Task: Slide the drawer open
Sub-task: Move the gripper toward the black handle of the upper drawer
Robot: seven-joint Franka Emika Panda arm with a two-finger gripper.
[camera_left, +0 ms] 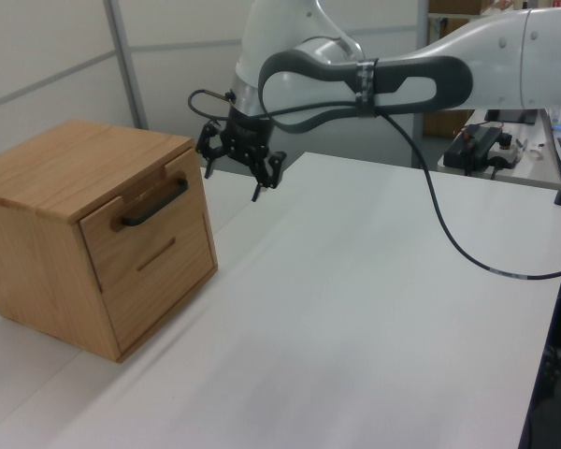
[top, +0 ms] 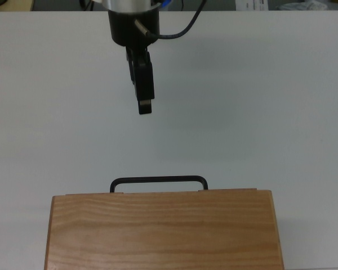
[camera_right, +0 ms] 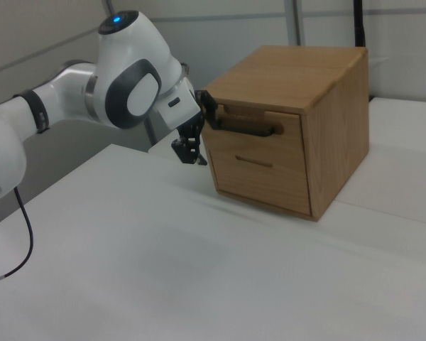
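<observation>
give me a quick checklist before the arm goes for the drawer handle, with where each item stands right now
1. Drawer shut, front flush with the cabinet: ok.
2. Handle clear, nothing on or in front of it: ok.
3. Hand open: ok, its fingers stand apart in the left view.
4. Hand at the handle: not ok, bare table lies between them in the top view.
5. Hand lined up with the bar's middle: not ok, it sits toward the top view's left of centre.
6. Fingers able to straddle the bar: cannot tell.
</observation>
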